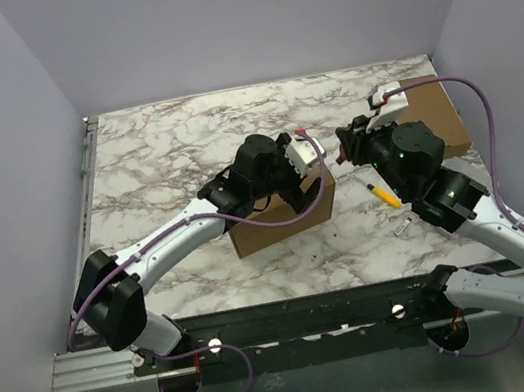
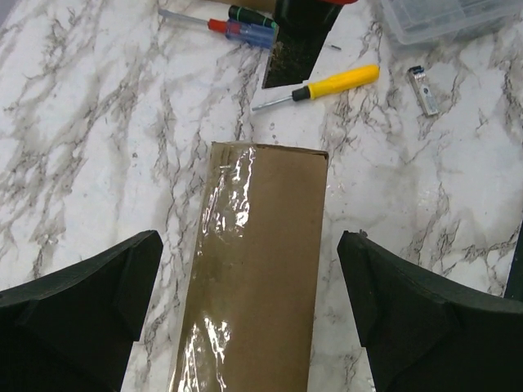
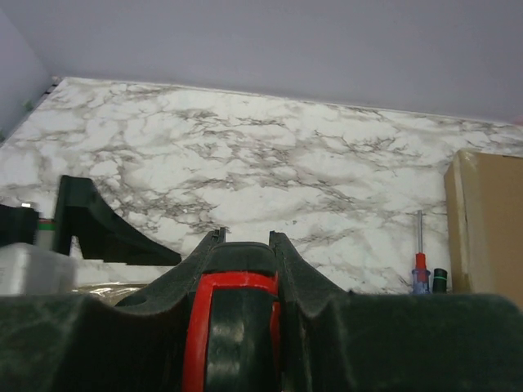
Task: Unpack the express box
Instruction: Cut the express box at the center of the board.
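Note:
The express box (image 2: 257, 269) is a brown cardboard carton with shiny clear tape along its top, lying on the marble table (image 1: 173, 151). My left gripper (image 2: 249, 245) hangs over it, open wide, one black finger on each side and neither touching it. From above, the box (image 1: 259, 234) shows partly under that gripper (image 1: 292, 196). My right gripper (image 3: 245, 237) is shut on a red-and-black tool (image 3: 233, 327). It hovers just right of the box's far end (image 1: 343, 149). What the tool's tip looks like is hidden.
A yellow-handled screwdriver (image 2: 327, 84) and a small metal piece (image 2: 422, 78) lie beyond the box. A blue-and-red screwdriver (image 2: 237, 31) lies farther off, and a clear plastic case (image 2: 441, 16) sits in the corner. A second brown box (image 1: 436, 115) stands at the back right.

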`<state>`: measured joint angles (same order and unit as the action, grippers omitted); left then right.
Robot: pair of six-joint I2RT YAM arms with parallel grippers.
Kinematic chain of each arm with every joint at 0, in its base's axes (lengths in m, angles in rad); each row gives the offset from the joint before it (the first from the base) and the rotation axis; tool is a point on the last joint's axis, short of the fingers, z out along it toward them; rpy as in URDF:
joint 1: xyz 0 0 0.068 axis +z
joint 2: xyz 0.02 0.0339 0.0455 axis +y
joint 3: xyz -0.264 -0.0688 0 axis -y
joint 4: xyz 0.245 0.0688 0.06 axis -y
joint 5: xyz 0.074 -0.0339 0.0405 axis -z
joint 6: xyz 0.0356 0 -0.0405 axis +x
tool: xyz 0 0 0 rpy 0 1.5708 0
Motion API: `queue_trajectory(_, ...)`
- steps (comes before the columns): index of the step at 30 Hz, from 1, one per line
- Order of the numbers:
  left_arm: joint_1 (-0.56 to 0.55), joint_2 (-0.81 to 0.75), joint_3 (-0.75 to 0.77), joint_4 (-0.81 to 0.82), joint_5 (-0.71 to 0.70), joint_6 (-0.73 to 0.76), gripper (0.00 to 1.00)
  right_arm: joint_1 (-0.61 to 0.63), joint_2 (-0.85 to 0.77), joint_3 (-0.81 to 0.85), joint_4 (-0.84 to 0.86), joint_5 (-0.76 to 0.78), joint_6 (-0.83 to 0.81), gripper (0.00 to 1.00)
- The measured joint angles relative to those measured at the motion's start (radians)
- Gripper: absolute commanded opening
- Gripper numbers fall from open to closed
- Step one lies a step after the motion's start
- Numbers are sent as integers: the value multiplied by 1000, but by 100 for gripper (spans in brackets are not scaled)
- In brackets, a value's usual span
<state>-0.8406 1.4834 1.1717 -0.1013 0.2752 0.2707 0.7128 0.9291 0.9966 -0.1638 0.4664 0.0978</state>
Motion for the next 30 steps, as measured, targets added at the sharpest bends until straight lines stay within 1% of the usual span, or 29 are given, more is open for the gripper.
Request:
queue_trajectory(2,6,36,10,-6,2,1,98,-1,10,0,13,-26,6,1)
queue_trajectory(8,52,133,40,-14,64,-35,88,-1,53,0,24,-71,14,1)
queue_trajectory(11,69,141,40,-22,79,-43,80,-1,69,0,24,-71,14,1)
queue_trajectory(15,70,141,40,-28,101,-44,64,-2,72,0,25,-71,15,1)
queue_trajectory(17,69,141,40,-33,112,-43,60,-2,72,0,25,-68,16,1)
queue_trajectory(19,68,141,40,-36,118,-38,57,-2,74,0,25,-68,16,1)
queue_trajectory(30,55,127,26,-39,121,-4,50,-2,85,-9,28,-67,17,1)
